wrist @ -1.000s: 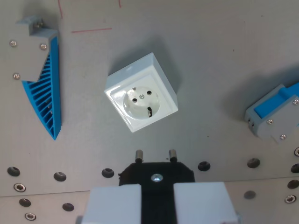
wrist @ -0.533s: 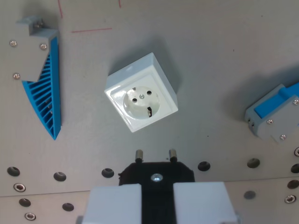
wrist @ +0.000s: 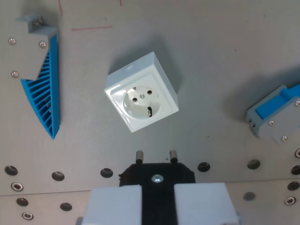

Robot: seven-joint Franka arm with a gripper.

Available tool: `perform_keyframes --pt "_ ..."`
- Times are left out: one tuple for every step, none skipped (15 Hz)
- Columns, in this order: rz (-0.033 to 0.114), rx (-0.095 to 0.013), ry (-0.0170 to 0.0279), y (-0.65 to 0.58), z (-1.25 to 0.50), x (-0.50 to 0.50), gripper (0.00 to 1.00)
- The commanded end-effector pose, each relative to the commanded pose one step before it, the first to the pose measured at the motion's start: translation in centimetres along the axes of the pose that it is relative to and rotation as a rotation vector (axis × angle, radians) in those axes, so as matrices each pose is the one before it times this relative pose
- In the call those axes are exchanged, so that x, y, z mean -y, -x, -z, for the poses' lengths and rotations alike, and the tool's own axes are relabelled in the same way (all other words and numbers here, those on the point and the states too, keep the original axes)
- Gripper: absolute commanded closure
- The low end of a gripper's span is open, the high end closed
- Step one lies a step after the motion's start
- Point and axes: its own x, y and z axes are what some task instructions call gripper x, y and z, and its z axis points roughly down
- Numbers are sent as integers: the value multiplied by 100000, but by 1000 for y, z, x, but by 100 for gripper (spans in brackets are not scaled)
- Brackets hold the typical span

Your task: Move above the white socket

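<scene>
Below, end effector point(wrist: 156, 199) clamped on black plug point(wrist: 157, 172), white socket point(wrist: 141, 92) just beyond its pins

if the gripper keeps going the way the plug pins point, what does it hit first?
Likely the white socket: the black plug in the gripper points its pins at it, nothing between. Depth unclear from this view.

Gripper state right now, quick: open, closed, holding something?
Gripper: shut on the black plug, its two pins pointing toward the white socket.
</scene>
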Motion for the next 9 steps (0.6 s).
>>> perform_keyframes --pt "5946 -2260 -390 148 -658 24 100" --pt "842 -402 -51 39 -171 15 100" --pt "827 -559 -44 44 -189 18 100" --pt "1024 -594 -51 51 -204 22 100" --pt "1189 -556 -45 58 -217 25 100" --pt "1167 -541 -62 67 -232 25 100" --pt "717 -472 -36 77 -247 25 100" --pt "1026 -397 -29 87 -260 29 100" --pt "1299 -284 -40 95 -271 34 100"
